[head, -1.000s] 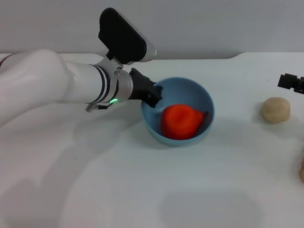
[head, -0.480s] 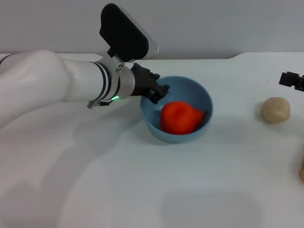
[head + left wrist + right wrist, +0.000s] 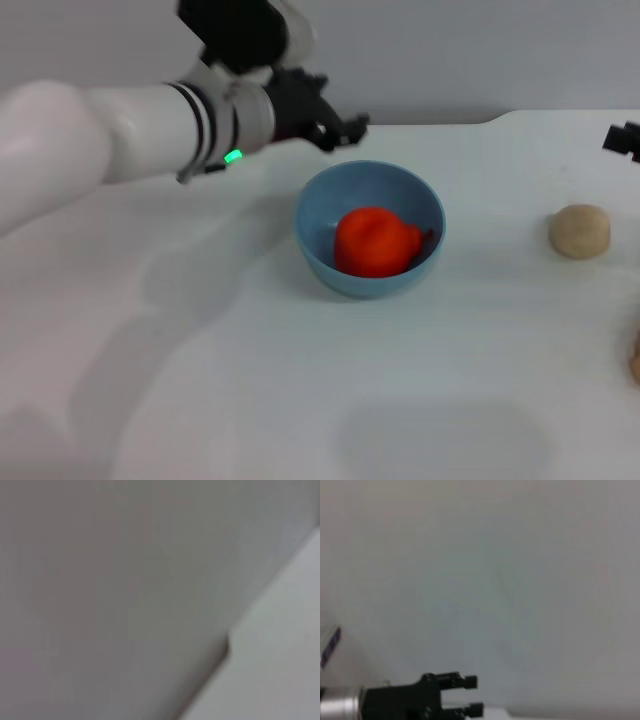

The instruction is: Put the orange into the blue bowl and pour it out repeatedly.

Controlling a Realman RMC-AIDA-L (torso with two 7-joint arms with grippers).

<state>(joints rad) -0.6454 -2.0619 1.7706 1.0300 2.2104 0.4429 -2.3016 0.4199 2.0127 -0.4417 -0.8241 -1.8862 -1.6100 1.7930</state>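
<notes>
White arm casing fills your left side in the head view, and at its end the left claw (image 3: 345, 128) hangs in the air above the tabletop (image 3: 300, 400), behind and to the left of the blue bowl (image 3: 316, 238) and clear of its rim. Its black fingers (image 3: 357, 122) look spread with a gap between them and nothing held; the right wrist view shows the same claw (image 3: 474, 696) far off with daylight between its two tips. Your left wrist camera gives only grey wall and a pale table edge, too blurred to tell more.

Move right and you find the blue bowl standing upright near the middle of the tabletop, with the orange (image 3: 373, 241) lying inside it against the bottom and right wall. Further right, well apart from the bowl, a beige round lump (image 3: 579, 231) sits on the tabletop. At the right edge only a black tip of the right claw (image 3: 623, 138) shows, so you cannot tell its state.
</notes>
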